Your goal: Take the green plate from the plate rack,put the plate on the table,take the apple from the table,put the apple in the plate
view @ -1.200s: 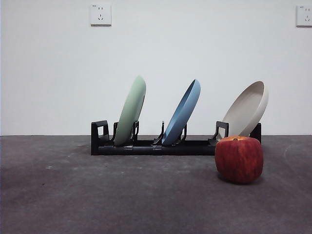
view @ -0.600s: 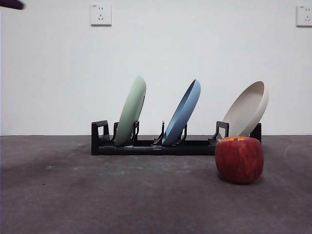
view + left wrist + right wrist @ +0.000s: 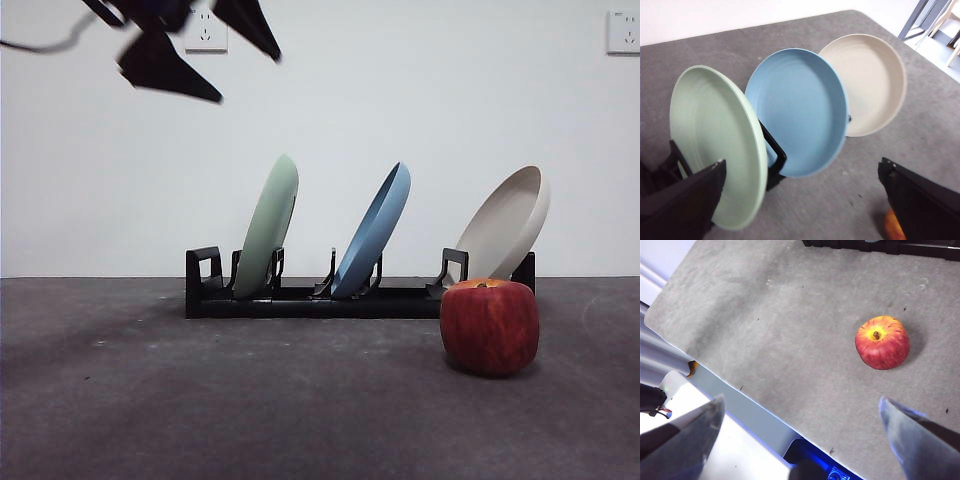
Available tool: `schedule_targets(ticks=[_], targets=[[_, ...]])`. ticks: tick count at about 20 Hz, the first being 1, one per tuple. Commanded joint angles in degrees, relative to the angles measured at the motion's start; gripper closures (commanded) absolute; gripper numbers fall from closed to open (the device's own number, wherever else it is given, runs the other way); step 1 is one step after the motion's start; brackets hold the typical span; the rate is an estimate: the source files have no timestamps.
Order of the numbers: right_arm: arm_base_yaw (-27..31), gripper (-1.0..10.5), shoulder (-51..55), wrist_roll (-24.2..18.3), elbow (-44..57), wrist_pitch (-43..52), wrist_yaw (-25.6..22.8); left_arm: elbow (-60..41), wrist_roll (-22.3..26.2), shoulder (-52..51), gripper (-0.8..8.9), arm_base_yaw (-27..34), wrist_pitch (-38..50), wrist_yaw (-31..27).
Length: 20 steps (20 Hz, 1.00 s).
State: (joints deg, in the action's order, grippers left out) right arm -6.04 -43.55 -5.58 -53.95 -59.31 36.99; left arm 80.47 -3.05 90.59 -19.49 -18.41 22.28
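Nothing is done yet. The left pincer (image 3: 200, 60), wide open and empty, is seen high above the round pale sage-green plate (image 3: 266, 228), slotted in the black pegged rack (image 3: 310, 300). The dark red apple (image 3: 490, 326) sits on the grey bench (image 3: 200, 400), below the open, empty right pincer (image 3: 800, 440).

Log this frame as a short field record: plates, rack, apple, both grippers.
green plate: upright in plate rack, end slot, untouched
blue plate: middle slot
cream plate: other end slot
apple: on table, in front of cream plate
left gripper: jaws open, high above the green plate
right gripper: jaws open, above table edge, apart from apple
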Motion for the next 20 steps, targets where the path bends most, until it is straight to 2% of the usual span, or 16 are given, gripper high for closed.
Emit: schedule_targets(ticks=[1,5,11,17,18,20], targets=[[-0.2,1.9,0.04,0.42,-0.15,0.09,0.15,3.13,0.2,5.53,2.2,-0.77,2.75,-1.92],[-0.2,1.9,0.04,0.63,-0.15,0.09,0.15,7.04,0.07,13.88,2.21,-1.62,7.78,-5.68],[-0.2,1.9,0.04,0.81,-0.15,0.11,0.13,7.76,-1.7,20.98,2.43,-1.99,12.39,-5.77],[-0.2,1.9,0.04,0.79,-0.15,0.13,0.04,7.76,-1.7,21.84,6.67,-2.21,12.31,-5.22],[-0.2,1.9,0.04,0.79,-0.15,0.11,0.04,7.76,-1.7,21.84,6.98,-2.21,11.8,-5.09],[-0.2,1.9,0.04,0.79,-0.15,0.11,0.04,7.76,-1.68,21.84,6.98,-2.21,10.86,-3.91]])
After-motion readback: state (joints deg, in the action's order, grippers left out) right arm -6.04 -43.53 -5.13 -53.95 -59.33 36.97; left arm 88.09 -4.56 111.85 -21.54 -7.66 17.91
